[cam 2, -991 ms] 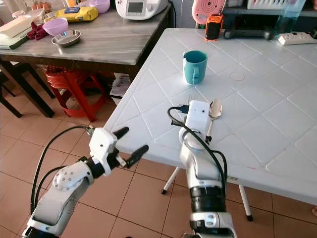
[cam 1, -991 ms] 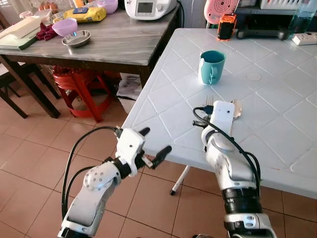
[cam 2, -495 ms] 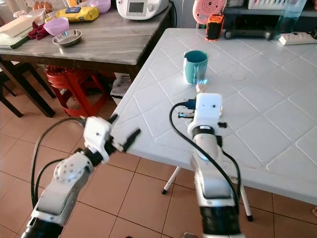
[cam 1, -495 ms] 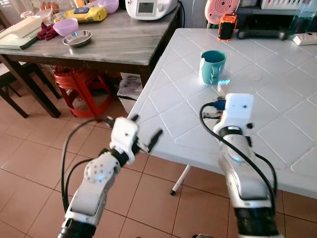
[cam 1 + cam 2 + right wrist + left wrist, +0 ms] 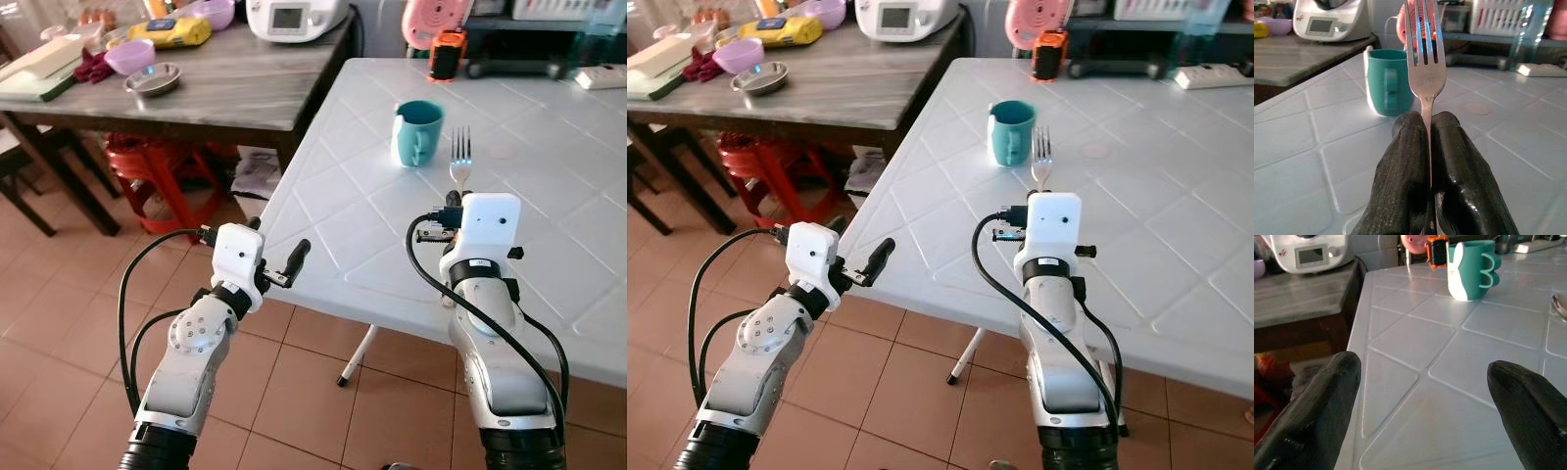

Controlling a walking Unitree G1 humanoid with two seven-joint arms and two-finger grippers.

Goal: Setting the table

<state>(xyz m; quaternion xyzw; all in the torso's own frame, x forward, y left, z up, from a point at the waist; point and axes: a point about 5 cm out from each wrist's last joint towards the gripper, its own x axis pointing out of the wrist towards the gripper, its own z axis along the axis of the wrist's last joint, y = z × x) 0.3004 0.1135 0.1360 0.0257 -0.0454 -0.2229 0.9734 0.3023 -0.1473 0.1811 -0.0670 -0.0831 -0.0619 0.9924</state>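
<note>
Right wrist view gives me the clearest read: my right gripper (image 5: 1426,142) has its two black fingers pressed together on the handle of a metal fork (image 5: 1423,54), pinching it just below the neck so the tines stick out past the fingertips, pointing toward the teal mug (image 5: 1387,81). From the head camera I see the fork (image 5: 460,157) held above the white table (image 5: 549,245), its tines reaching toward 12 o'clock from the right wrist housing, and the teal mug (image 5: 415,132) standing upright on the tabletop at about 11 o'clock from the fork, near it but apart. My left gripper (image 5: 279,264) hovers off the table's near left edge, at roughly 9 o'clock from the right arm, over the tiled floor (image 5: 59,323). In the left wrist view its fingers (image 5: 1317,411) are spread wide with nothing between them, looking along the white tabletop toward the mug (image 5: 1471,269), and the bowl of a spoon (image 5: 1559,306) lies on the table at the picture's edge. At 12 o'clock beyond the mug, an orange and black device (image 5: 446,54) stands at the table's far edge, with a pink round object (image 5: 431,20) behind it. At about 10 o'clock sits a grey wooden table (image 5: 245,93) carrying a steel bowl (image 5: 152,78), a purple bowl (image 5: 129,54), a yellow packet (image 5: 171,29) and a white appliance (image 5: 294,15); a red stool (image 5: 162,176) stands under it.
</note>
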